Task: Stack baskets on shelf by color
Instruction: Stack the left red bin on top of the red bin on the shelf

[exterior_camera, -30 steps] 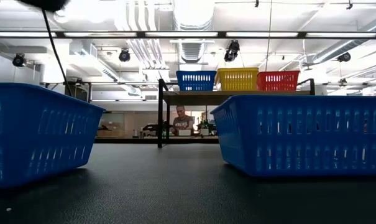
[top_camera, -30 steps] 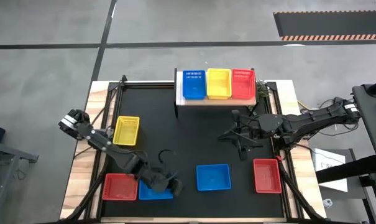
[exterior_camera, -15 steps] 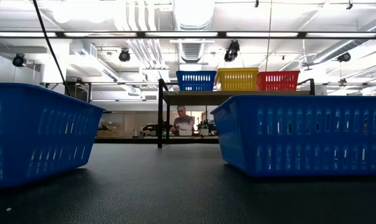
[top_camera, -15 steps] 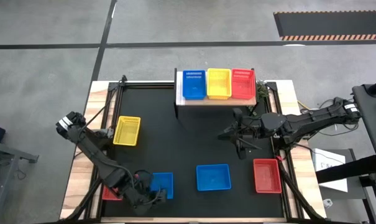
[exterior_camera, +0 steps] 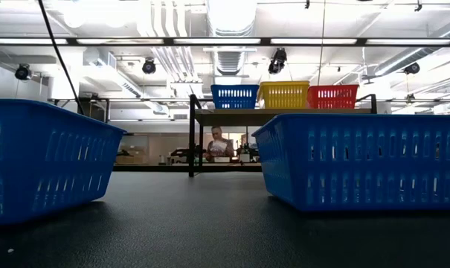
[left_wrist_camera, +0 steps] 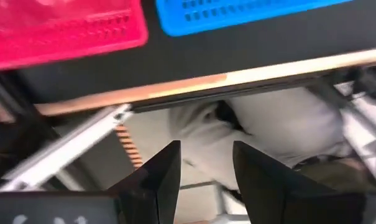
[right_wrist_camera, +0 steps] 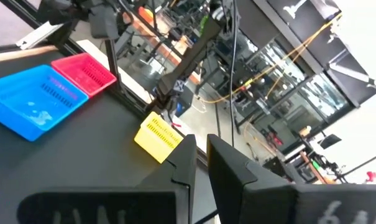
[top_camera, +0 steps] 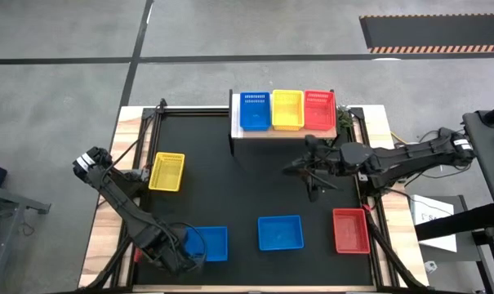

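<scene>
The light wood shelf (top_camera: 284, 131) at the far edge holds one blue (top_camera: 255, 111), one yellow (top_camera: 287, 109) and one red basket (top_camera: 319, 110) side by side. On the black mat rest a yellow basket (top_camera: 166, 171), two blue baskets (top_camera: 209, 243) (top_camera: 280, 233) and a red basket (top_camera: 350, 229). Another red basket (left_wrist_camera: 63, 31) at the near left is mostly hidden under my left arm in the high view. My left gripper (left_wrist_camera: 206, 168) is open and empty over the table's near edge, beside the left blue basket. My right gripper (right_wrist_camera: 201, 163) is shut and empty, in front of the shelf (top_camera: 297, 169).
The black mat (top_camera: 230, 196) has free room in its middle. The shelf stands on dark legs (exterior_camera: 191, 145). A person (exterior_camera: 218, 145) is in the room far behind the table. Beyond the table's near edge (left_wrist_camera: 175, 87), frame bars and pale cloth show.
My left gripper has swung from over the left blue basket toward the table's near-left corner and now covers the red basket there in the high view. My right gripper has drifted a little toward the shelf. The baskets have stayed in place.
</scene>
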Controlling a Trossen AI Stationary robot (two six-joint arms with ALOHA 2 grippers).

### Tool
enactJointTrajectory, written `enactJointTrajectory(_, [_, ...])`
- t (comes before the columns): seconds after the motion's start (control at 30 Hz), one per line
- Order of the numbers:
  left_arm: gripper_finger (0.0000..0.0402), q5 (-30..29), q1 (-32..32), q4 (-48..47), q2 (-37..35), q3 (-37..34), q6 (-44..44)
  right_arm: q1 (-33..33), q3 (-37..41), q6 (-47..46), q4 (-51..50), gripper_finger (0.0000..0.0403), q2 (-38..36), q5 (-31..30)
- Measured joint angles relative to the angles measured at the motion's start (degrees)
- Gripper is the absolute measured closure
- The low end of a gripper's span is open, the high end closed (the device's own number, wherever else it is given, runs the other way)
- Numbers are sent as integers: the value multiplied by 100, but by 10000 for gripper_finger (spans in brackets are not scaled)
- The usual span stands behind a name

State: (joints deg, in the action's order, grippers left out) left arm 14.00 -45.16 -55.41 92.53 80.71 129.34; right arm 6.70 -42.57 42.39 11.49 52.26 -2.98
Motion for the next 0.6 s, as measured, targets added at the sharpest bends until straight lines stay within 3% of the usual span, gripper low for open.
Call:
enactJointTrajectory(0.07, [272, 259, -17, -101, -31, -5, -445, -58, 0, -14, 45, 371, 67, 0])
enactJointTrajectory(0.13, [272, 454, -93, -115, -67, -4, -1426, -109, 0, -39, 142, 371, 159, 0])
enactJointTrajectory(0.3, [272, 110, -351, -183, -42, -213, -3365, -198, 2, -25, 254, 371, 365, -2])
enactJointTrajectory(0.5, [272, 73, -468, -213, -42, -727, -3679, -215, 0, -27, 181, 371, 313, -4])
enactJointTrajectory(0.6, [272, 324, -513, -218, -87, -893, -3808, -215, 0, -192, 126, 371, 208, -4])
